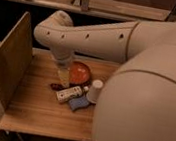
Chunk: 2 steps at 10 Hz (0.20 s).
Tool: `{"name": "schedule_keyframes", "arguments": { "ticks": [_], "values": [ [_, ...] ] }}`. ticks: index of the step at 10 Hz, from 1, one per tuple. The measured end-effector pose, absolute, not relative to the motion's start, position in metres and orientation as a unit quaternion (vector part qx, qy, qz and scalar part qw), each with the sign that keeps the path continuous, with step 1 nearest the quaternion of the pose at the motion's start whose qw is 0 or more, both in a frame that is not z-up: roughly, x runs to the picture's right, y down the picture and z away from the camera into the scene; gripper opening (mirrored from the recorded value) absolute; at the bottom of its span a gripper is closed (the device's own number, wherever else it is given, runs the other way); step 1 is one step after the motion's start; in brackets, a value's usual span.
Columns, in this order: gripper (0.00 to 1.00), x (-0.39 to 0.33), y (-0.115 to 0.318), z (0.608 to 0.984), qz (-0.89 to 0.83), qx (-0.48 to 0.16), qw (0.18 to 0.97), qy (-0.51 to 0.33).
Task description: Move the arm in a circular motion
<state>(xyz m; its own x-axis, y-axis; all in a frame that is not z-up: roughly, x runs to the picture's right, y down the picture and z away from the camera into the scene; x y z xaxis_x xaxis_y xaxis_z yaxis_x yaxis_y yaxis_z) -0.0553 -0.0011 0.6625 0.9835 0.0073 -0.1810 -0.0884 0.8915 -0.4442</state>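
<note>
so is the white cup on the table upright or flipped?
Flipped. The white cup stands mouth down, narrow closed base on top, beside the red bowl. The arm hangs over the table; its gripper is open.

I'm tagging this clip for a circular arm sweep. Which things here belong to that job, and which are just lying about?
Job:
- the arm
- the gripper, hanging open over the table

Lying about:
- red bowl
- white paper cup
- white bottle lying flat
- blue sponge
- wooden table
- wooden side panel
</note>
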Motion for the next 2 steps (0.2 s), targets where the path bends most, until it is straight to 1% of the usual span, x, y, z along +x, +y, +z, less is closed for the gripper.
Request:
{"name": "schedule_keyframes", "arguments": {
  "ticks": [2],
  "values": [
    [0.80, -0.009, -0.010, 0.648, 0.106, -0.204, 0.968, 0.101]
  ]
}}
